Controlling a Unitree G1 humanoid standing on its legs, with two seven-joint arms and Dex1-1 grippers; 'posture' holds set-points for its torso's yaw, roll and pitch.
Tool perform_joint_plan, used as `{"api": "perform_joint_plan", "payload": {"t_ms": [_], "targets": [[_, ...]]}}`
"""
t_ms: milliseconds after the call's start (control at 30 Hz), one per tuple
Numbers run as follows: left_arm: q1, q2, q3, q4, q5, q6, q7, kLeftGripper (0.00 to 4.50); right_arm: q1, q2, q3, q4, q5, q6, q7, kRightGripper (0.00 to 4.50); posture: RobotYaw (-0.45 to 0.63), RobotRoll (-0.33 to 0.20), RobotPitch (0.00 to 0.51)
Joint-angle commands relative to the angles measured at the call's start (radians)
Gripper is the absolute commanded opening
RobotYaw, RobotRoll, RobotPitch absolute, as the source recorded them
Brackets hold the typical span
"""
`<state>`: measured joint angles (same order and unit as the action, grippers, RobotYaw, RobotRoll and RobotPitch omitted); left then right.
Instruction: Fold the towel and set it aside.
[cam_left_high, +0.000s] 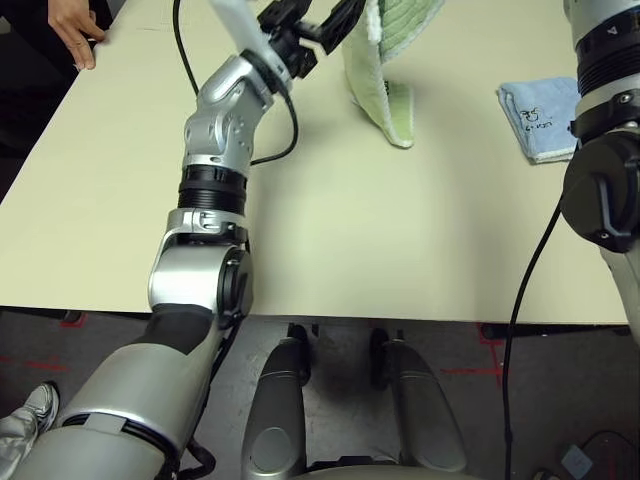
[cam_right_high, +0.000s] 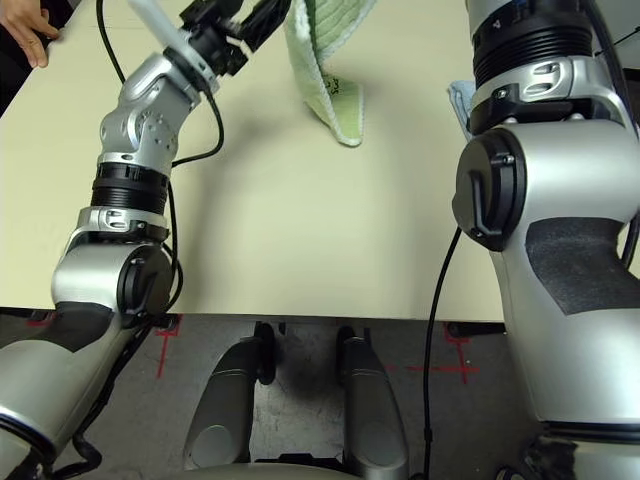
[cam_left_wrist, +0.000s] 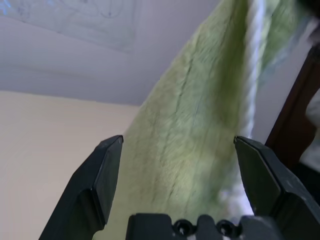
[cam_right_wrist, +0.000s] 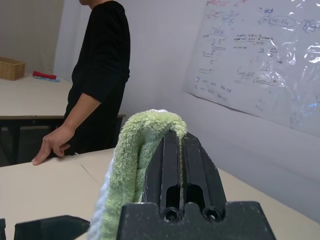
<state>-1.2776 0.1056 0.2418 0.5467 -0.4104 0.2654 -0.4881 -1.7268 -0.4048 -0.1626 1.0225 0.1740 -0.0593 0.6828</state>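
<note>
Silver forearms (cam_left_high: 215, 120), black joint rings, black cables (cam_left_high: 530, 270)

The light lime-green terry towel (cam_left_high: 385, 60) hangs at upper centre, its lower end on the cream tabletop (cam_left_high: 350, 230); a light blue folded cloth (cam_left_high: 540, 115) lies upper right.

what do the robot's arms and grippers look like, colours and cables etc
Both arms are silver metal shells with black ribbed rings at the joints. A thin black cable runs along the left arm, another hangs by the right arm, which has a dark textured patch. Each gripper, left and right, has two chunky matte-black fingers on a screwed black base.
</note>
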Motion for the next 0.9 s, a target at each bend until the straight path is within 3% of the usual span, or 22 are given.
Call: {"api": "perform_joint_plan", "payload": {"t_ms": [33,267,333,433,667,900], "targets": [[0.026,-0.005,-0.011,-0.073,-0.028,0.047,0.01,4.5,0.005,-0.012,0.0,0.001,-0.005,0.003,-0.009,0.02,0.06,0.0,0.292],[0.046,-0.001,-0.037,-0.123,-0.048,0.081,-0.014,4.5,0.012,-0.013,0.0,0.002,-0.004,0.009,-0.015,0.02,0.06,0.0,0.293],[0.047,0.009,-0.061,-0.101,-0.008,0.07,0.002,4.5,0.012,-0.011,-0.002,0.001,-0.002,0.01,-0.016,0.02,0.06,0.0,0.293],[0.031,0.014,-0.098,-0.019,0.08,0.011,0.073,4.5,0.012,-0.01,-0.003,-0.001,0.0,0.01,-0.016,0.02,0.06,0.0,0.294],[-0.016,-0.022,-0.121,0.18,0.176,-0.111,0.166,4.5,0.014,-0.008,-0.004,-0.004,0.001,0.014,-0.022,0.02,0.05,0.0,0.297],[0.002,0.088,-0.149,0.411,0.305,-0.226,0.243,4.5,-0.001,-0.064,-0.022,0.02,0.001,0.003,-0.038,0.02,0.03,0.0,0.3]]}}
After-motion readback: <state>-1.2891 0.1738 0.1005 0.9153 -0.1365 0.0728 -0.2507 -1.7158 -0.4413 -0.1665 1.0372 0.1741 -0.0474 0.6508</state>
